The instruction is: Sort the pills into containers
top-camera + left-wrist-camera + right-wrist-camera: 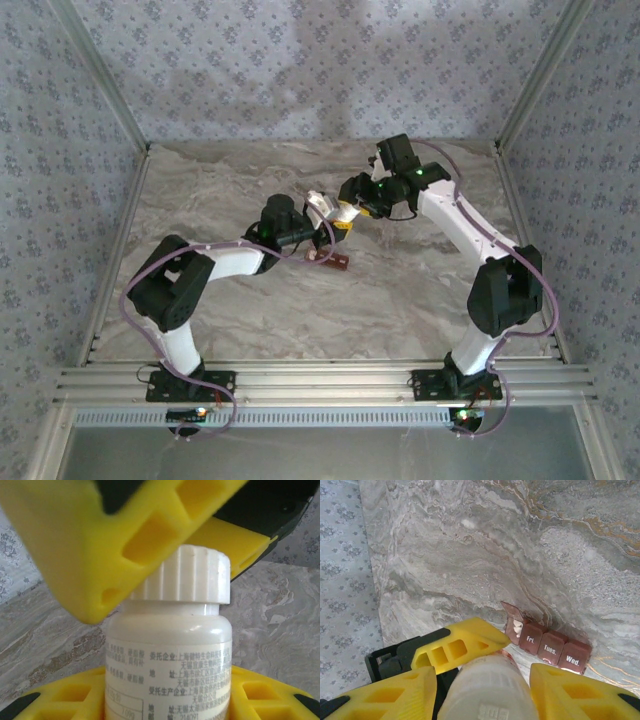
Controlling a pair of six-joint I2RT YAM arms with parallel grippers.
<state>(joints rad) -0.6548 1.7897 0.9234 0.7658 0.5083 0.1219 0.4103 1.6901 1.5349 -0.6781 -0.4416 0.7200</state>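
The left gripper (167, 702) is pinching the bottle (170, 645) low on its body and holding it, seemingly off the table, just behind the containers (550, 647). Gripping it that low is leaving the ribbed cap (185, 575) free for the other arm. The right gripper (485, 692) is reaching in from behind and to the right of the containers, its yellow fingers (100, 540) straddling that cap. They are not squeezing it but standing loose around it. The pairing is looking like an uncapping step, with one arm bracing and one turning.

The containers are lying flat on the table (470, 555) as a strip of four. The end compartment (512, 630) beside "Fri." is standing with its lid raised and what is probably a pill (517, 627) inside; the other three are lying shut. Bare table is showing on every visible side of the containers and the walls are standing well apart from them, so both arms are getting room to back away. The tight spot is sitting just behind the containers, where the two grippers are crowding.
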